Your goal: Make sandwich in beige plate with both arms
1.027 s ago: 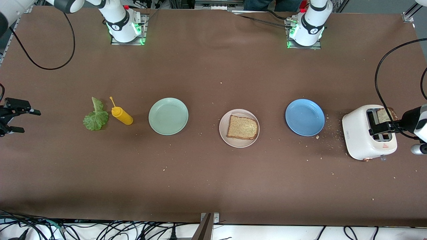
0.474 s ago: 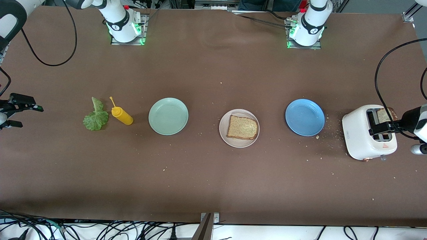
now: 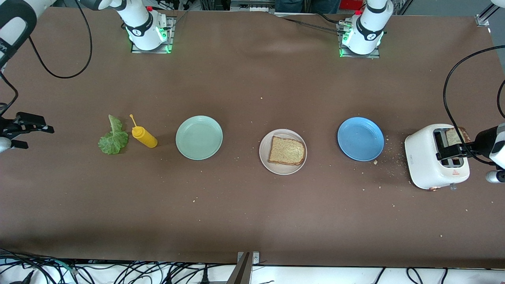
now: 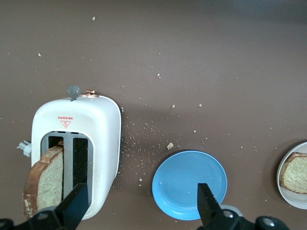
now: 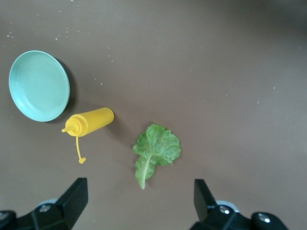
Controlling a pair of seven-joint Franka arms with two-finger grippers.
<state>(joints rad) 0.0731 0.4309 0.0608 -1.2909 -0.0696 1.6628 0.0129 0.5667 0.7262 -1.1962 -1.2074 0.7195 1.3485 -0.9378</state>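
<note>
Beige plate (image 3: 263, 152): round, raised rim, mid-table betw mint and blue plates; holds 1 square slice of brown speckled toast (image 3: 287, 151), darker crust, lying flat.
Toaster (image 3: 424, 161): white, glossy, rounded box at left arm's end of table; 2 slots, 2nd toast slice (image 4: 44, 184) stands upright in one, top sticking out; other slot looks dark.
Mint plate (image 3: 199, 137): round, pale green, smooth, nothing in it.
Blue plate (image 3: 360, 139): round, smooth, nothing in it; crumbs scattered on table betw it and toaster.
Lettuce leaf (image 3: 113, 136): crinkled, green, pale rib, flat on table toward right arm's end, just beside bottle, not touching.
Yellow squeeze bottle (image 3: 143, 135): plastic, standing upright, thin nozzle cap on a tether, betw leaf and mint plate.
Left hand (image 3: 453, 152): fingers spread, over toaster at the slots, pinching nothing.
Right hand (image 3: 23, 131): fingers spread, empty, over table edge at right arm's end, well apart from leaf.
Table (image 3: 252, 213): matte brown cover.
</note>
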